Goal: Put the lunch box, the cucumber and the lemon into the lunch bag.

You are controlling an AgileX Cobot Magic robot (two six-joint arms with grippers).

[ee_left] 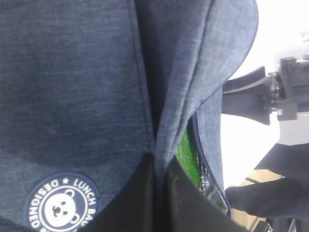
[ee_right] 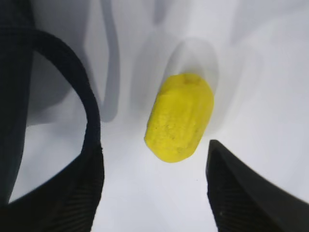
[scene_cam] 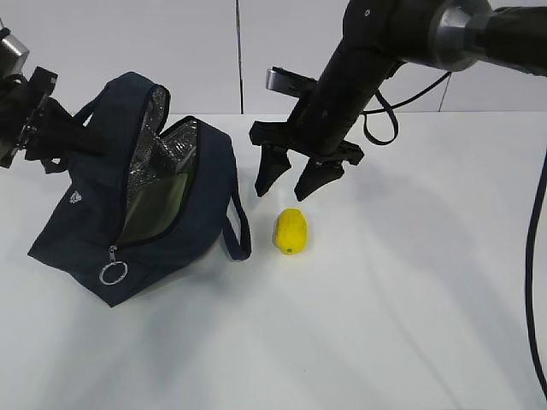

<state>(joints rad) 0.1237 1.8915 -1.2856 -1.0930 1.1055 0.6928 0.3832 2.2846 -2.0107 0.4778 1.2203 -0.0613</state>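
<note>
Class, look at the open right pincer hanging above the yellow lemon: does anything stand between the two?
Nothing visible does. The right pincer hangs open above the small yellow oval lemon, with only bare white table around it. The dark navy fabric lunch bag and its loop handle lie off to the side.

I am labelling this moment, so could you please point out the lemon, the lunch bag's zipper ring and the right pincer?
lemon [scene_cam: 291, 231]: exterior view, middle of its yellow body.
zipper ring [scene_cam: 113, 272]: exterior view, on the silver loop.
right pincer [scene_cam: 293, 178]: exterior view, midway between its fingertips.

Matt denim-like cloth lunch bag [scene_cam: 179, 201], crinkled silver foil lining [scene_cam: 171, 141]; rough matt lemon [scene_cam: 291, 231].
</note>
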